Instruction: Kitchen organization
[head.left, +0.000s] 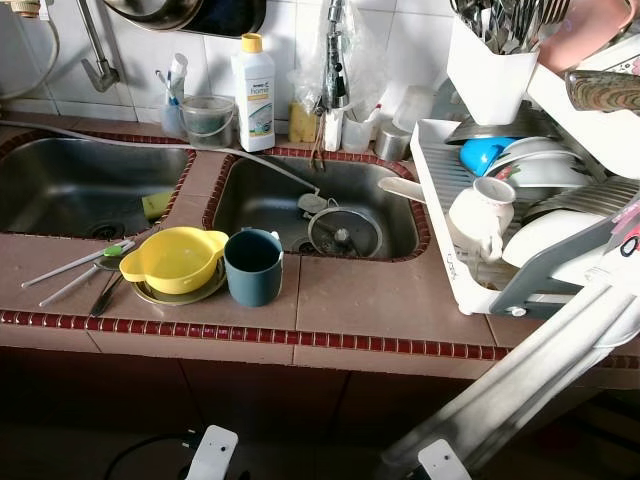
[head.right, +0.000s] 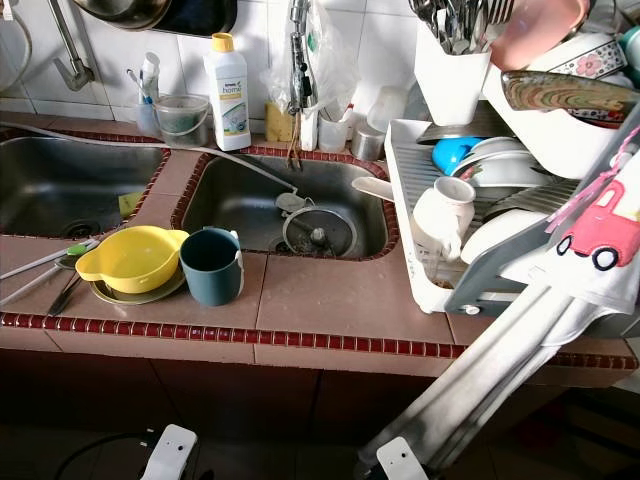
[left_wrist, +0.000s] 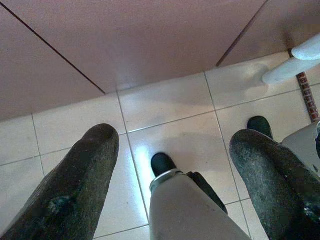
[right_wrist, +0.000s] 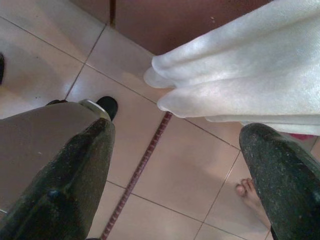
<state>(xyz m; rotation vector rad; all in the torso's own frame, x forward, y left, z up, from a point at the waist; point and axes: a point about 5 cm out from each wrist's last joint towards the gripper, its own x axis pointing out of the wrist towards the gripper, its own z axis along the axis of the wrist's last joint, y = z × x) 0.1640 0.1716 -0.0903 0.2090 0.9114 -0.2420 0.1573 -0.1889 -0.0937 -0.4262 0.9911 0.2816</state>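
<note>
On the worktop (head.left: 390, 300) at lower left of the frame, a yellow bowl (head.left: 172, 258) sat on a plate, touching a dark blue cup (head.left: 253, 266). The left tool (left_wrist: 170, 165) and right tool (right_wrist: 175, 165) hung over floor tiles, fingers apart, holding nothing.

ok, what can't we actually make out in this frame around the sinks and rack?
- Flat olive plate, eye views: mostly hidden under the yellow plastic strainer bowl.
- Dark teal plastic cup: contents not visible from this angle.
- White plastic dish rack: right end cut off by the edge and covered by a white cloth.
- White detergent bottle: label text too small.
</note>
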